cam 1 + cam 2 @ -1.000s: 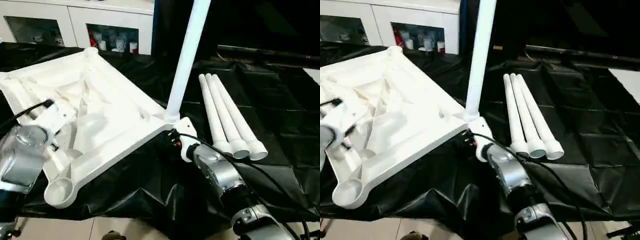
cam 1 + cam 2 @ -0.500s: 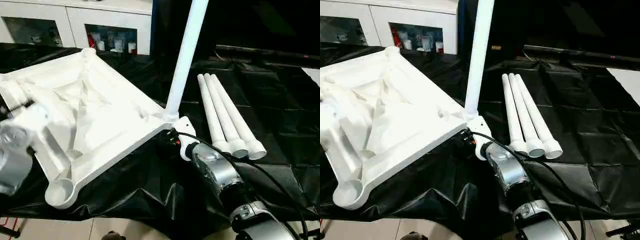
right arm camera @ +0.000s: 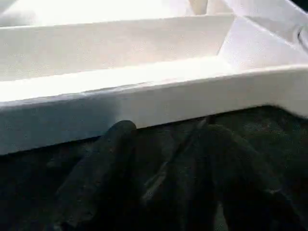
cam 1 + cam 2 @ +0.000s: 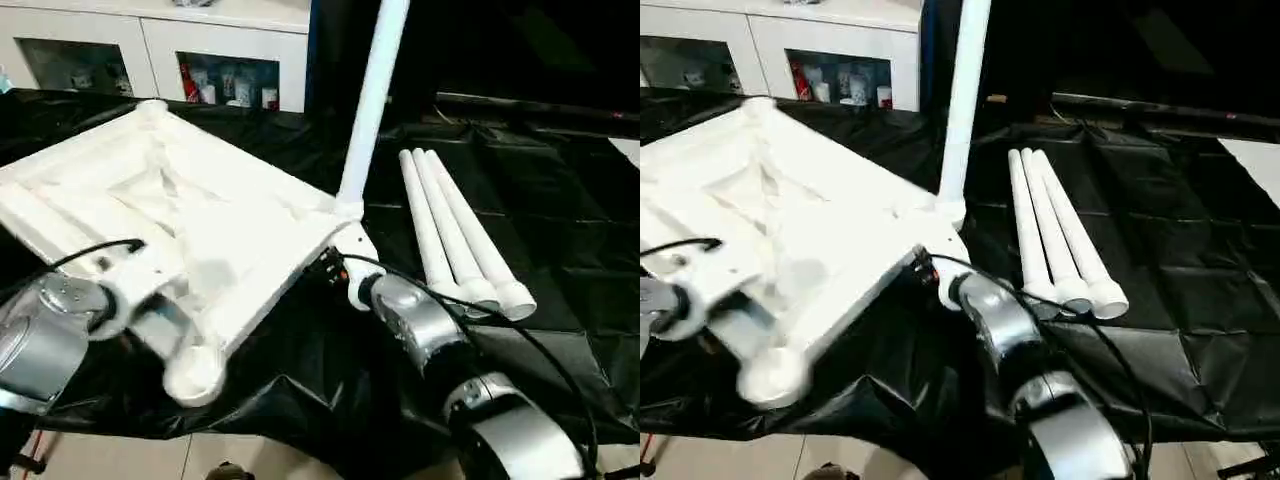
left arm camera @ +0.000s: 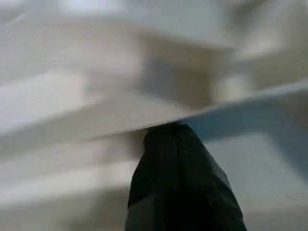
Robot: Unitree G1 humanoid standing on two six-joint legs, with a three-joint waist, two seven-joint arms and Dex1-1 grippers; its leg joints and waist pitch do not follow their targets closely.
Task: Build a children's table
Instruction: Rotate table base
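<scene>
The tabletop (image 4: 170, 230) has turned on the black cover (image 4: 560, 300) since a second ago. The left gripper (image 5: 166, 132) has closed on a rib; the right gripper (image 3: 159, 144) is not holding the near edge. One leg (image 4: 370, 100) stands fitted; three spare legs (image 4: 450, 230) lie right.

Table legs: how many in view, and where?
4. One leg stands upright in a corner socket of the upside-down tabletop. Three loose legs lie side by side on the black sheet, to the right of the tabletop. None looks hidden.
</scene>
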